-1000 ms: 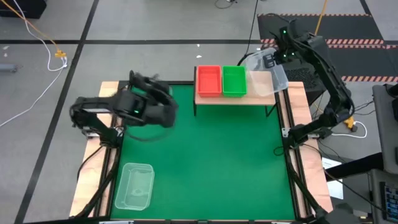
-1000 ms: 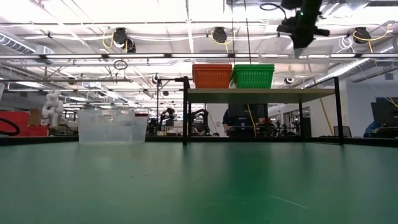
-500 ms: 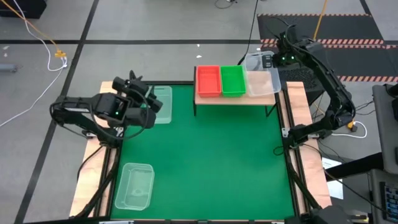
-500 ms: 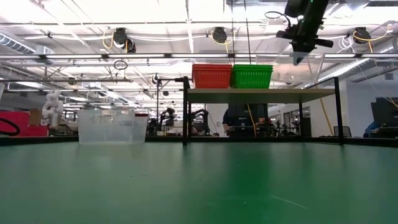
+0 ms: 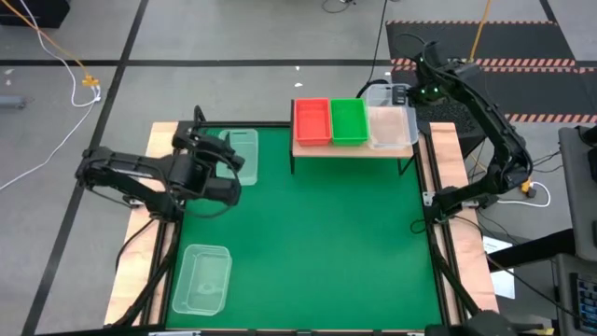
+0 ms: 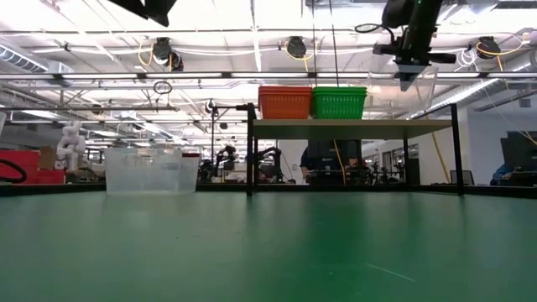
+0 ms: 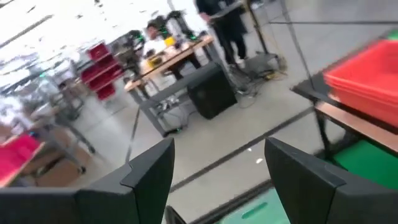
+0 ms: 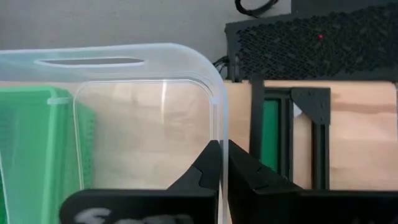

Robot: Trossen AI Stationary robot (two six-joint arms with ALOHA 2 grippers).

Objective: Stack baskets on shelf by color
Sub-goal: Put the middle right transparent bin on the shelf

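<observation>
- High view: the shelf [image 5: 354, 147] stands at the far edge of the green mat [image 5: 308, 243], its wooden top carrying three baskets in a row.
- The red basket [image 5: 312, 121] sits at the shelf's left end, with the green basket [image 5: 350, 121] touching it just beside.
- A clear basket [image 5: 392, 125] lies at the shelf's right end, next to the green one.
- The right gripper [image 5: 403, 93] is at the far side of the shelf, its fingers pinched together on the rim of that clear basket [image 8: 211, 106], as the right wrist view shows.
- The left gripper [image 5: 227, 157] hovers well to the left of the shelf, its fingers [image 7: 149, 180] spread apart and holding nothing.
- A second clear basket [image 5: 241, 154] lies on the mat left of the shelf, partly under the left gripper.
- A third clear basket [image 5: 201, 278] rests on the mat well apart from the shelf, towards the near left corner.
- Low view: the red [image 6: 285, 101] and green [image 6: 340, 101] baskets stand side by side on the shelf top [image 6: 352, 124].
</observation>
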